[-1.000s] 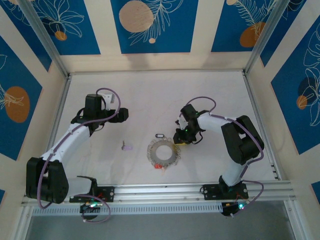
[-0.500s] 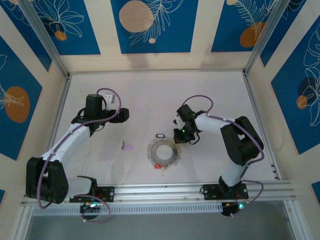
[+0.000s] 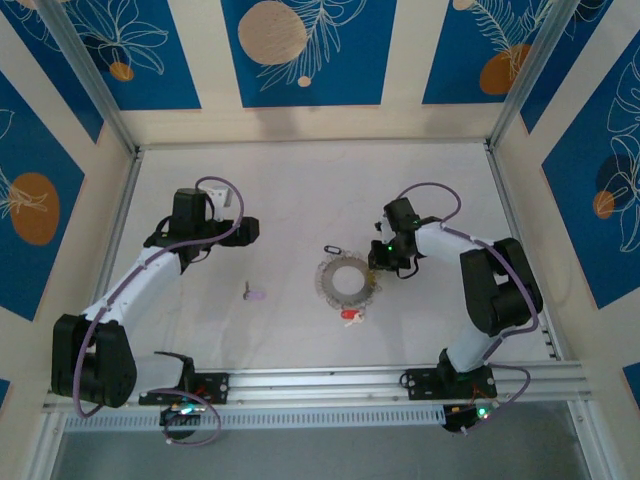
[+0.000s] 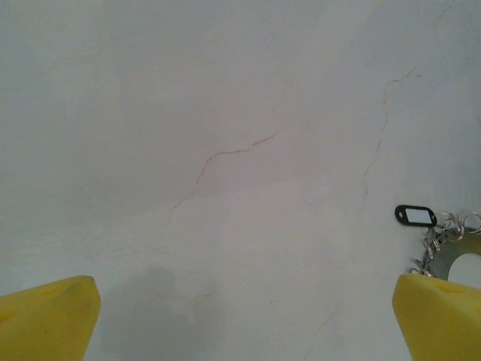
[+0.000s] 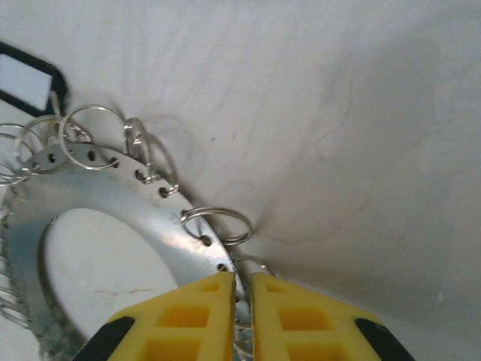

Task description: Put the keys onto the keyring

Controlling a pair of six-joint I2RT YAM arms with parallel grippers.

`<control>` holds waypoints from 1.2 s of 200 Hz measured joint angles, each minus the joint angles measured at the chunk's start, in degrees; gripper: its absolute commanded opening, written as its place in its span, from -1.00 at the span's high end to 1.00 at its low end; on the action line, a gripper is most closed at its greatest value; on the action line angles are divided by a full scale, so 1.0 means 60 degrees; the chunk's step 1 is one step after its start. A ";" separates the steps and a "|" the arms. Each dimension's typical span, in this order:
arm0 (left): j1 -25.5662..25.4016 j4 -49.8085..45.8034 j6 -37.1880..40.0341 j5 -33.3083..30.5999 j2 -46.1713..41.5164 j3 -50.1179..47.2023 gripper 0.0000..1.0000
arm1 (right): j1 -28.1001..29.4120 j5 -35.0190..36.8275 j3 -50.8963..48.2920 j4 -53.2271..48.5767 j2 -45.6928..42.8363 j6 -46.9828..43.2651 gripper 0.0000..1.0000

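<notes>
Lying flat near the middle of the table (image 3: 280,190), the keyring (image 3: 332,283) looked like a thin, stiff metal plate, probably light and apt to slide on the smooth top, so its outer rim seemed the best hold. The right jaws were closed to a slit over that rim on the ring's right side, apparently pinching it or one of its wire loops (image 5: 216,224). The left jaws stood wide apart on nothing, well to the left. A dark-edged key (image 3: 332,250) lay just beyond the ring's far rim and a purple key (image 3: 254,294) well to its left. Both seemed tiny and skittish, best pinched by the head.
</notes>
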 measured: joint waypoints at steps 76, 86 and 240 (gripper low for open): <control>-0.0011 -0.0004 0.0069 -0.0062 0.0000 0.0000 -1.00 | 0.2116 -0.0135 -0.0058 -0.0780 -0.1169 0.0936 0.39; -0.0011 -0.0011 0.0066 -0.0066 0.0000 0.0000 -1.00 | 0.2306 -0.0117 -0.0171 -0.0867 -0.1224 0.1173 0.39; -0.0168 -0.0029 0.0095 -0.0149 0.0000 0.0000 -1.00 | 0.0929 -0.1024 -0.2503 -0.0062 -0.2069 0.2288 0.60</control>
